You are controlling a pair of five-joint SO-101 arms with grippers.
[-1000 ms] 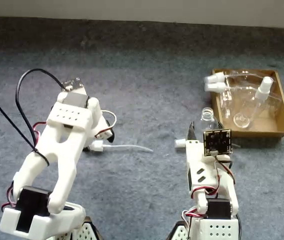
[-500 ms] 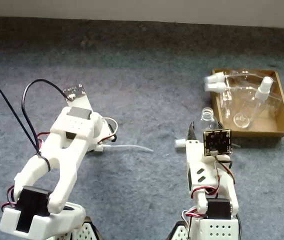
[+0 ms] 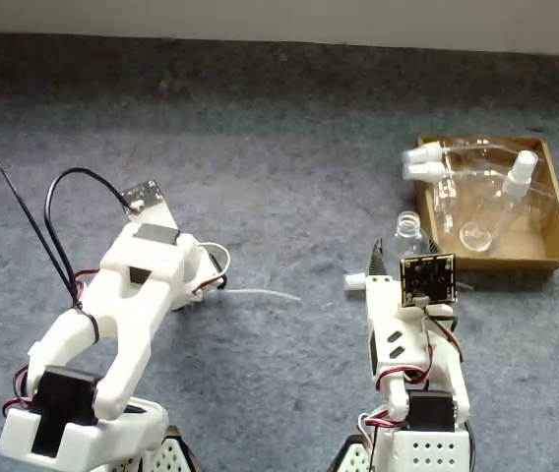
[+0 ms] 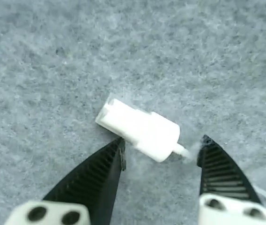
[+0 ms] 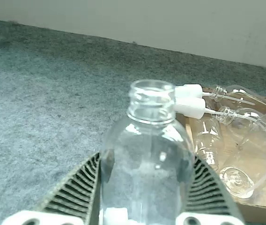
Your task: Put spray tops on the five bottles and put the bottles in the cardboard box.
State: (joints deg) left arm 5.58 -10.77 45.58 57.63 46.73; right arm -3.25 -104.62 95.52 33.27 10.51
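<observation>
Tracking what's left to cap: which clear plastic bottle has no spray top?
The clear plastic bottle upright in the right gripper: its neck is open. Those lying in the cardboard box show white spray tops.

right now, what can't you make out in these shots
High view: spray top head is hidden under the left arm.
Right wrist view: bottle base is cut off by the frame edge.
High and right wrist views: the number of bottles in the cardboard box, since their clear bodies overlap.

Grey carpet (image 3: 289, 177) covers the table, with a pale wall (image 3: 279, 15) behind.
</observation>
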